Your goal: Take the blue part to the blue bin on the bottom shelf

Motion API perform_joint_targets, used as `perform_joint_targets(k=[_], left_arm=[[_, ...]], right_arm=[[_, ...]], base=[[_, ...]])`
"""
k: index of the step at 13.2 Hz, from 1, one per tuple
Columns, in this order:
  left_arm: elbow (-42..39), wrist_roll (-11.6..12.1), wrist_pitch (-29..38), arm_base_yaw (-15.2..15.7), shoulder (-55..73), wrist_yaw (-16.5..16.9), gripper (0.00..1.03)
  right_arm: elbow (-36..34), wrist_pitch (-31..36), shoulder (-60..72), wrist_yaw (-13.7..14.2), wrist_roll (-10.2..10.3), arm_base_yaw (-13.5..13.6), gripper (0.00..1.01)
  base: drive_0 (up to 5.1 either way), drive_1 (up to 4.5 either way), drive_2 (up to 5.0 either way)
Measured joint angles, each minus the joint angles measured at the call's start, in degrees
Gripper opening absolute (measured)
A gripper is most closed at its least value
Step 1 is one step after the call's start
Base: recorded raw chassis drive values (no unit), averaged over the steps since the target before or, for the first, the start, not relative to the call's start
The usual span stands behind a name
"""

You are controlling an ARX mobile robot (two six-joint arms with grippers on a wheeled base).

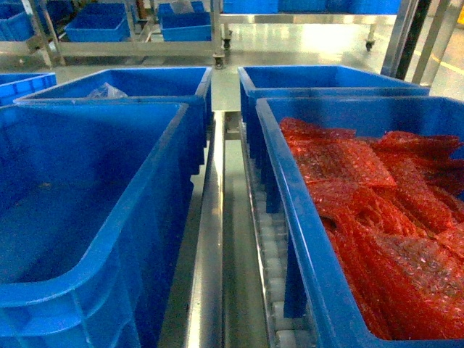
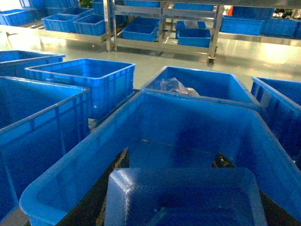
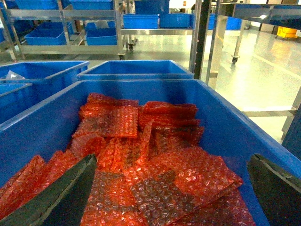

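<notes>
In the left wrist view my left gripper (image 2: pixel 172 160) is shut on the blue part (image 2: pixel 183 197), a dark-blue blocky piece that fills the space between the two dark fingers (image 2: pixel 115 169). It hangs over the open inside of the blue bin (image 2: pixel 89 155), whose floor is bare. The head view shows the same bin (image 1: pixel 163 174) at front left, standing on the bottom shelf, with the steel rail (image 1: pixel 210 217) and white rollers (image 1: pixel 272 246) beside it. My right gripper (image 3: pixel 169 188) is open above red bubble wrap. Neither gripper shows in the head view.
The crate with red bubble wrap (image 1: pixel 290 210) stands at front right. Behind the blue bin is a crate holding a clear plastic bag (image 1: pixel 107 91), and one more blue crate (image 1: pixel 326 80) stands at back right. Racks with further blue crates (image 2: pixel 141 30) line the far floor.
</notes>
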Motion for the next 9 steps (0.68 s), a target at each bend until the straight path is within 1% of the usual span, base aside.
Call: perform_joint_targets(k=[8, 9], left_arm=[[0.0, 0.0, 0.0, 0.0, 0.0, 0.0, 0.43], [0.7, 0.7, -3.0, -0.4, 0.3, -1.1, 0.43]], right_arm=[[0.0, 0.0, 0.0, 0.0, 0.0, 0.0, 0.98], [0.0, 0.0, 0.0, 0.0, 0.0, 0.0, 0.98]], base=[[0.0, 0.0, 0.0], [0.0, 0.0, 0.0]])
